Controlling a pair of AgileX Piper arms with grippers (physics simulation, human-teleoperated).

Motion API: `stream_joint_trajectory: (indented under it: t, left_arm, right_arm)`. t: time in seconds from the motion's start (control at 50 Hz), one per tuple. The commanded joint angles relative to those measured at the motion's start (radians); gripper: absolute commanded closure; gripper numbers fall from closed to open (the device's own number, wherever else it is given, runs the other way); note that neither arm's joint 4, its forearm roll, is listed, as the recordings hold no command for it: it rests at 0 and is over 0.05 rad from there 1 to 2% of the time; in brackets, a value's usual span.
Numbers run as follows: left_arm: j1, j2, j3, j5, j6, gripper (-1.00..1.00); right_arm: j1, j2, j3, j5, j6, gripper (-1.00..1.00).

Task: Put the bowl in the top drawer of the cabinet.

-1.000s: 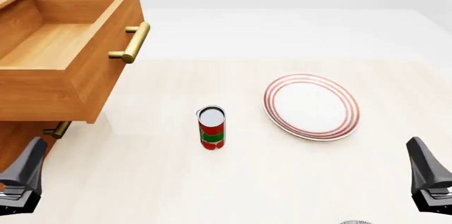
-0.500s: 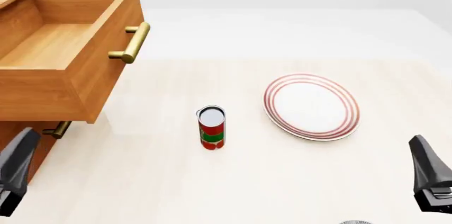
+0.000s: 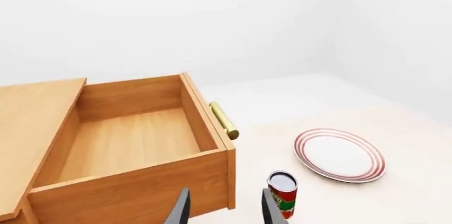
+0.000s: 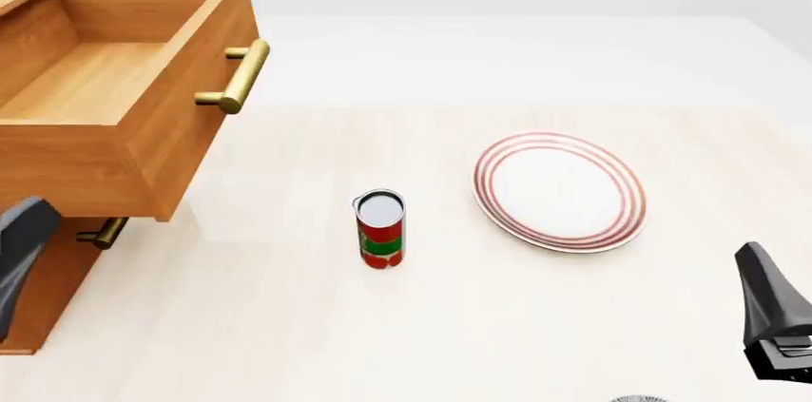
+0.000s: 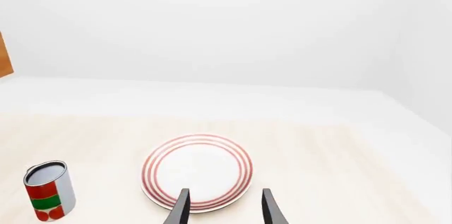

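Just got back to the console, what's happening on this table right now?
Nothing is held yet. The top drawer of the cabinet stands pulled out and empty. Both grippers, left and right, hang over the near edge with jaws open. A can and plate sit mid-table; only a sliver of the bowl shows.

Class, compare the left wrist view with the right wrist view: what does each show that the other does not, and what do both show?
Only the left wrist view shows the open top drawer, empty inside, with its brass handle. Only the right wrist view shows the plate directly beyond the open right gripper. Both show the red-ringed plate and the can. Neither shows the bowl.
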Motion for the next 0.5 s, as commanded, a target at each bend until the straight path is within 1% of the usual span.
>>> stream_joint_trajectory:
  t: [0.02, 0.12, 0.36, 0.5]
  left_arm:
    - [-0.100, 0.056, -0.075, 0.004, -0.040, -1.00]
    - [-0.132, 0.085, -0.085, -0.001, -0.053, -1.00]
    - [-0.247, 0.201, -0.103, -0.034, -0.075, -1.00]
    - [-0.279, 0.252, -0.129, -0.030, -0.114, -1.00]
  right_arm:
    - [0.000, 0.000, 0.000, 0.000, 0.000, -1.00]
    - [0.000, 0.000, 0.000, 0.000, 0.000, -1.00]
    - [0.000, 0.000, 0.000, 0.000, 0.000, -1.00]
    - [0.000, 0.000, 0.000, 0.000, 0.000, -1.00]
